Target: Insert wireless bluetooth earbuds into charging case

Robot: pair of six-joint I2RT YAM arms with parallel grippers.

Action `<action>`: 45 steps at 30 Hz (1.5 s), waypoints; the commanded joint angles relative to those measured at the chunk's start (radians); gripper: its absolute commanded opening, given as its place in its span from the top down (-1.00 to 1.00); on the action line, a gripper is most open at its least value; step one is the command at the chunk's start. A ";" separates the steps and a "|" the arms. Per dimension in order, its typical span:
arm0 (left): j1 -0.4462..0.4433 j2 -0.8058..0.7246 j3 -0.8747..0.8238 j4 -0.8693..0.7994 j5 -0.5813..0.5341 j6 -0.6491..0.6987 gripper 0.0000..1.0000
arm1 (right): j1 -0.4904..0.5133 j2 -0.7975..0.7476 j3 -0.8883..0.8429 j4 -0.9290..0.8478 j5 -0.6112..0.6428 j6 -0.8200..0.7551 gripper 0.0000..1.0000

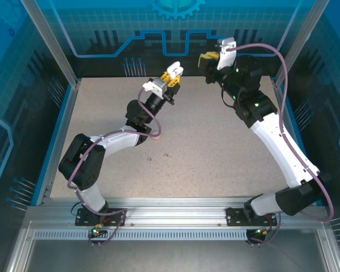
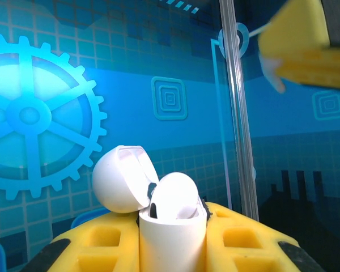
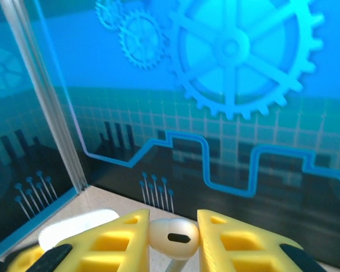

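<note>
My left gripper (image 1: 173, 76) is raised over the far side of the table, shut on the white charging case (image 2: 171, 238). The case stands upright between the yellow fingers (image 2: 102, 241) with its lid (image 2: 120, 178) flipped open to the left. One white earbud (image 2: 178, 195) sits in it. My right gripper (image 1: 208, 59) hovers just to the right, shut on another white earbud (image 3: 174, 238), whose stem points down. Its yellow finger (image 2: 306, 42) shows at the top right of the left wrist view.
A pink round case (image 1: 156, 135) lies on the speckled table (image 1: 215, 147), partly under the left arm. Two tiny bits (image 1: 168, 153) (image 1: 151, 159) lie near it, too small to identify. Glass walls and a metal post (image 2: 238, 107) stand close behind both grippers.
</note>
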 commanded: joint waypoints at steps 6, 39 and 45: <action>-0.005 -0.023 0.024 0.025 0.026 0.017 1.00 | -0.012 0.130 0.143 0.000 -0.170 0.016 0.50; -0.006 -0.018 0.033 0.010 0.031 0.040 1.00 | 0.035 0.176 0.082 0.039 -0.235 -0.090 0.50; -0.007 -0.017 0.036 0.014 0.030 0.044 1.00 | 0.040 0.183 0.074 0.033 -0.220 -0.108 0.51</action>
